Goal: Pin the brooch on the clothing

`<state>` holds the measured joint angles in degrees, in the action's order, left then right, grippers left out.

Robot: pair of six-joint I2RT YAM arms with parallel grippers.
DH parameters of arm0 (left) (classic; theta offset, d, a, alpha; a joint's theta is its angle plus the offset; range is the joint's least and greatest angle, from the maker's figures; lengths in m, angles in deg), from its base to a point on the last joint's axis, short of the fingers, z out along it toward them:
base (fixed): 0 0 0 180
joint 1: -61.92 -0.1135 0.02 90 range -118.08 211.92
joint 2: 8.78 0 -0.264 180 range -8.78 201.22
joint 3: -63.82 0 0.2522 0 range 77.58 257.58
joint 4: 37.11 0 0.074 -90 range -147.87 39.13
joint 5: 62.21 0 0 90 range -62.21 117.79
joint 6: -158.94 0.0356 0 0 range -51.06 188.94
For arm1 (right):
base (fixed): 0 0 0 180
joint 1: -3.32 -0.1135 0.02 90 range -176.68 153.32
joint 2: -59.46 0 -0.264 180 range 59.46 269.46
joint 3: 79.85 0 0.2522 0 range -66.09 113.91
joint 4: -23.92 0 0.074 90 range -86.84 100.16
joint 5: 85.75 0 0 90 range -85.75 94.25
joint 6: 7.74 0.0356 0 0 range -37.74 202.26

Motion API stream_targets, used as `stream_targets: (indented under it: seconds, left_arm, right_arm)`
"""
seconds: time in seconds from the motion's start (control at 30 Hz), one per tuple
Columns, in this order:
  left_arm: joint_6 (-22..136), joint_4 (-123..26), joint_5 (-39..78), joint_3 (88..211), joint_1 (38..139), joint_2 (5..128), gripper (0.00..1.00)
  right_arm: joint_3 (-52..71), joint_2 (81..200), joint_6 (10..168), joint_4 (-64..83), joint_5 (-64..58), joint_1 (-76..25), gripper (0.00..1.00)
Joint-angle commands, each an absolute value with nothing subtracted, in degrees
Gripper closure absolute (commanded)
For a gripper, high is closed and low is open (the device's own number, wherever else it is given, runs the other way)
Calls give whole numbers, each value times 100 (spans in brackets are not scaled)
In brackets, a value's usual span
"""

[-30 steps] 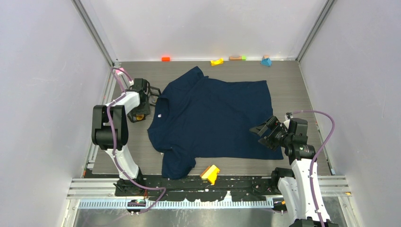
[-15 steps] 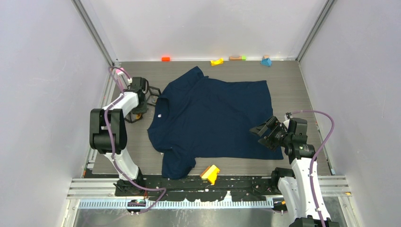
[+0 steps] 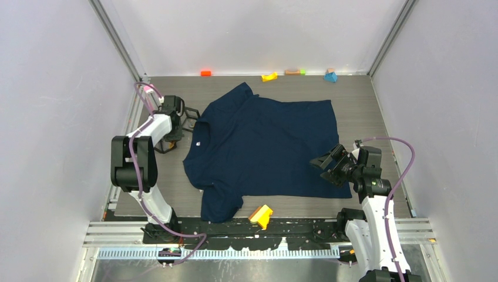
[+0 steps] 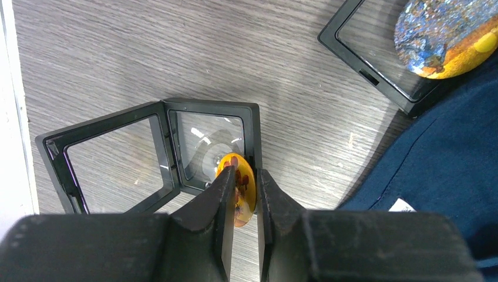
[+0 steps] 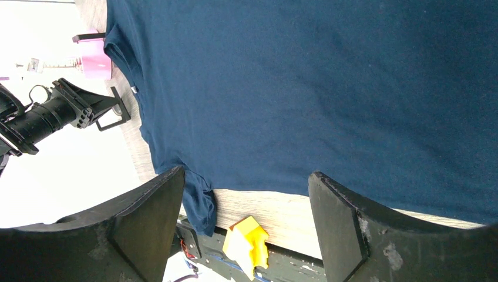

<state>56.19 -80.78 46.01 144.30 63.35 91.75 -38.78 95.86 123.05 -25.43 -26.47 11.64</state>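
Note:
The brooch (image 4: 245, 197), a small orange-gold disc, stands on edge at the lip of an open black display case (image 4: 147, 153) on the wooden table. My left gripper (image 4: 246, 176) is shut on the brooch, one finger pressed against each face. From above, the left gripper (image 3: 171, 136) sits just left of the collar. The clothing (image 3: 264, 147), a dark navy T-shirt, lies flat mid-table with its white label (image 4: 402, 205) at the neck. My right gripper (image 3: 325, 163) hovers open over the shirt's right hem (image 5: 323, 88), empty.
A second black case (image 4: 376, 59) holding a blue-and-orange round badge lies beside the collar. A yellow wedge block (image 3: 261, 215) rests at the near edge. Small orange (image 3: 205, 73), yellow (image 3: 269, 76) and blue (image 3: 330, 76) blocks line the far edge.
The left jaws have closed in onto the brooch, and the left gripper has stayed in about the same place. The right arm has not moved.

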Motion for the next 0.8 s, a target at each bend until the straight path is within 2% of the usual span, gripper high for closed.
stream_targets:
  seconds: [0.0,0.1,0.2,0.53,0.77]
  left_arm:
    - [5687,-8324,4486,14586,6379,9258,89]
    - [5769,-8314,4666,14567,6489,9167,98]
    - [5868,-8295,4882,14534,6620,9033,100]
    - [5993,-8267,5062,14401,6876,8535,100]
    - [6000,-8566,4464,14669,6910,9020,100]
  right_arm:
    - [-3770,9594,12239,-2490,-2733,1141,18]
    - [-3758,9602,12239,-2491,-2730,1141,18]
    - [-3745,9602,12230,-2503,-2730,1141,18]
    - [-3691,9604,12217,-2580,-2704,1141,18]
    - [-3787,9595,12203,-2556,-2659,1141,18]
